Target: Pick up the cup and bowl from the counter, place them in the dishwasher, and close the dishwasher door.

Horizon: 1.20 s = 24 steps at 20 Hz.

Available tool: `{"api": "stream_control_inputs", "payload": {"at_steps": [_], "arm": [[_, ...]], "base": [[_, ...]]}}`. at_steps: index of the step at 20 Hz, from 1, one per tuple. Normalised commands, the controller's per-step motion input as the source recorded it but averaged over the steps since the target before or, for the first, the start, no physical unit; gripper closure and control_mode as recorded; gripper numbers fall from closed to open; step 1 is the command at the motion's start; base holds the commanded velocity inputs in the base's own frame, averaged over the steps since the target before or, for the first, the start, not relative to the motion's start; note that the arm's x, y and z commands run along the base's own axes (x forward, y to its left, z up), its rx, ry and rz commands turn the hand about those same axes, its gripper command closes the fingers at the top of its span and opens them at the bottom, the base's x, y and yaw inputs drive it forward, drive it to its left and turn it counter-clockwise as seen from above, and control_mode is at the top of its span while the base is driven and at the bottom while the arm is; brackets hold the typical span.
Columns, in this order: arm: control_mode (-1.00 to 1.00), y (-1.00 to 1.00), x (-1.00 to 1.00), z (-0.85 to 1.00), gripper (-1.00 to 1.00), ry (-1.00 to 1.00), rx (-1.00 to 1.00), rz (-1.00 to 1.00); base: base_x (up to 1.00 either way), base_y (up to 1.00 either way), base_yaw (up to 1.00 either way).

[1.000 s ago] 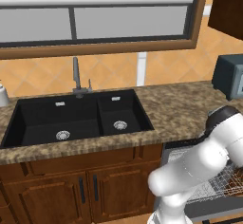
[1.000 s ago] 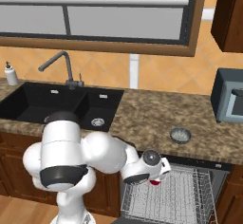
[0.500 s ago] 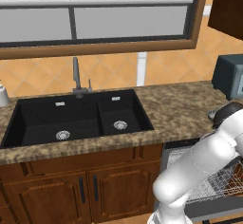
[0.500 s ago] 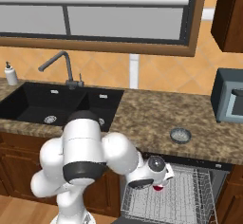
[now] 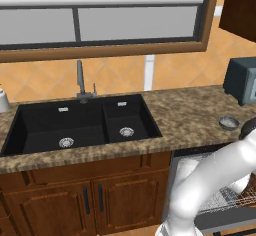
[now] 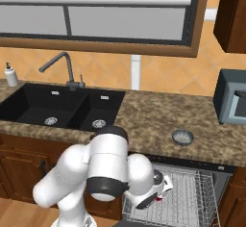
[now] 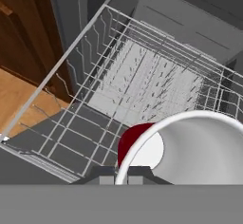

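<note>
One of two dishes being loaded: gripper (image 7: pixel 121 172) clamping the cup (image 7: pixel 190 147) by its rim, hovering above the dishwasher (image 6: pixel 194 192) rack. Still waiting: bowl (image 6: pixel 183 136) sitting on counter (image 6: pixel 144 120) above dishwasher, door lying open.

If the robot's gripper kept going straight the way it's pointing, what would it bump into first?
Probably the white wire rack inside the dishwasher. The gripper, shut on the cup, points down into it, though depth is hard to judge.

Faucet (image 5: pixel 80 79), toaster oven (image 6: pixel 231 103), soap bottle (image 6: pixel 10 74)
</note>
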Motion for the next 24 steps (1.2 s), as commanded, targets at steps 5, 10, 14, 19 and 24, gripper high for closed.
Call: {"api": "stream_control_inputs", "payload": {"at_steps": [5, 10, 14, 19, 24], "arm": [[-1.0, 0.0, 0.0, -0.34, 1.0, 0.0, 0.0, 0.0], [-1.0, 0.0, 0.16, -0.09, 1.0, 0.01, 0.0, -0.05], [-1.0, 0.0, 0.28, 0.0, 1.0, 0.04, 0.02, -0.09], [-1.0, -0.04, 0.21, 0.07, 1.0, 0.1, 0.03, -0.08], [-1.0, -0.14, 0.25, 0.0, 1.0, 0.06, 0.0, 0.0]], "base": [[0.0, 0.0, 0.0], [0.0, 0.0, 0.0], [0.0, 0.0, 0.0], [0.0, 0.0, 0.0], [0.0, 0.0, 0.0]]}}
